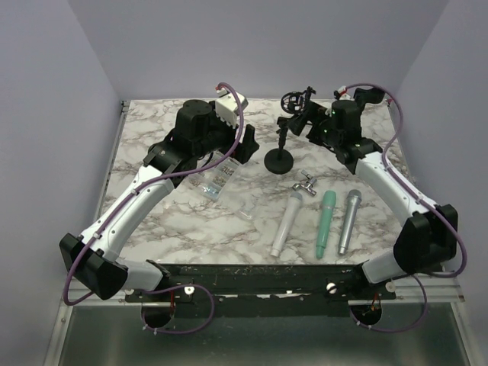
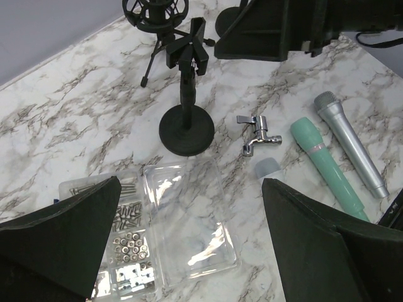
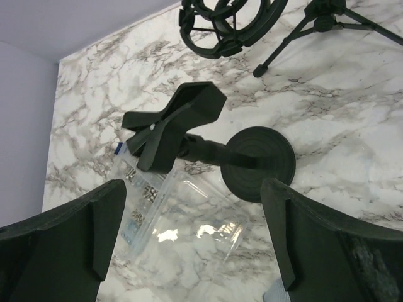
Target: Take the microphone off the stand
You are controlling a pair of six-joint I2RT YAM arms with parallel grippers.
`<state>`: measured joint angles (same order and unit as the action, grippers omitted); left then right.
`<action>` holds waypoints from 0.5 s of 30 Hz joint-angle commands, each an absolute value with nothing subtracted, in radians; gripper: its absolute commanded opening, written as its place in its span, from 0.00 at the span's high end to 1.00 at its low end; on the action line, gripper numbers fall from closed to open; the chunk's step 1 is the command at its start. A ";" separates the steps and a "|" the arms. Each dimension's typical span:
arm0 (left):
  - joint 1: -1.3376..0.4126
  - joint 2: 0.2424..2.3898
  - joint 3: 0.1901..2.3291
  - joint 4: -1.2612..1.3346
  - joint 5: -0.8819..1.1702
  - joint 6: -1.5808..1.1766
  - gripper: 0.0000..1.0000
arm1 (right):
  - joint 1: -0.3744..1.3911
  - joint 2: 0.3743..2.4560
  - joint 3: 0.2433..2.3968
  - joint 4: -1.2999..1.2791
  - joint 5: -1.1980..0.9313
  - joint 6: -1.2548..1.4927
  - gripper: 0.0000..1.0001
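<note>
**Two robot arms over a marble table with a microphone stand**

Top view: A black stand [image 1: 280, 156] with a round base stands upright mid-table. The right gripper [image 1: 302, 122] hangs just beside the stand's clip. The left gripper [image 1: 229, 152] hangs over a clear plastic box [image 1: 219, 180]. From here it is not possible to tell how the jaws of either gripper stand. Three microphones lie flat, side by side, nearer the arm bases and apart from the stand: a white microphone [image 1: 286, 221], a teal microphone [image 1: 326, 223] and a silver microphone [image 1: 349, 221]. A metal tap [image 1: 305, 183] lies between them and the stand. A shock mount [image 1: 293, 99] on a tripod stands behind the stand.

Left wrist view: The left gripper's fingers are spread wide and grip nothing. The box of screws lies below them.

Right wrist view: The right gripper's fingers are spread wide. The stand's clip is between and beyond them, not touched.
</note>
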<state>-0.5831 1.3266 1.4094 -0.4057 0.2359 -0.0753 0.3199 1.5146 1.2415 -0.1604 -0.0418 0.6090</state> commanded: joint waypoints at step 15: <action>-0.626 1.268 1.344 -0.347 0.142 -0.013 0.01 | 0.327 0.743 0.939 -0.553 0.200 0.449 0.00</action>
<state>-0.5964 1.3365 1.3842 -0.3954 0.2085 -0.0563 0.3218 0.9070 0.9733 -0.4374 0.1417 0.4667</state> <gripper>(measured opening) 0.981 0.998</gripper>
